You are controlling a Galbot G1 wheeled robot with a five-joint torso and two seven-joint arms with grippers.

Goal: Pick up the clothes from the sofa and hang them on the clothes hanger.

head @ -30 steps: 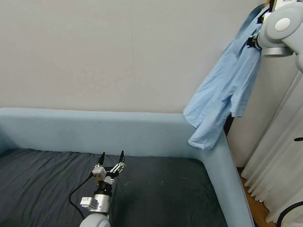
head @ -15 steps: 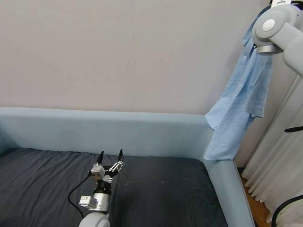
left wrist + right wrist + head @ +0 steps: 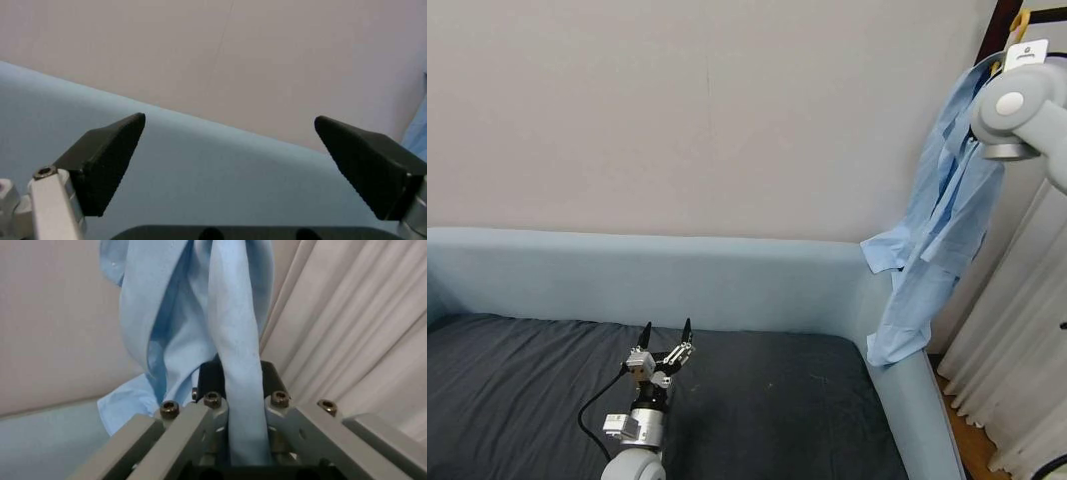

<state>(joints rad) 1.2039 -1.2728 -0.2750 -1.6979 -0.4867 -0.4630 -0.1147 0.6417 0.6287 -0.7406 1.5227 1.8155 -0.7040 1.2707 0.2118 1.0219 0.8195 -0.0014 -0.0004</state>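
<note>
A light blue shirt [image 3: 947, 200] hangs at the far right, its hem [image 3: 892, 340] hanging down over the sofa's right armrest [image 3: 907, 390]. My right arm [image 3: 1019, 105] is raised at the top right beside the shirt's collar. In the right wrist view my right gripper [image 3: 243, 412] is shut on a fold of the shirt [image 3: 193, 315]. A yellow hanger hook [image 3: 1023, 20] and a dark stand pole [image 3: 1001, 18] show just above the arm. My left gripper [image 3: 668, 330] stands open above the dark sofa seat [image 3: 517, 400], its fingers [image 3: 110, 150] wide apart with nothing between them.
The sofa's pale blue backrest [image 3: 647, 280] runs along a plain wall [image 3: 677, 110]. White curtains [image 3: 1027, 330] hang right of the sofa and stand close behind the shirt in the right wrist view [image 3: 347, 340]. A strip of wooden floor [image 3: 972, 455] lies beside the armrest.
The right arm has carried the shirt to the right, towards the stand, and the hanger hook has come into view. The left gripper has stayed put.
</note>
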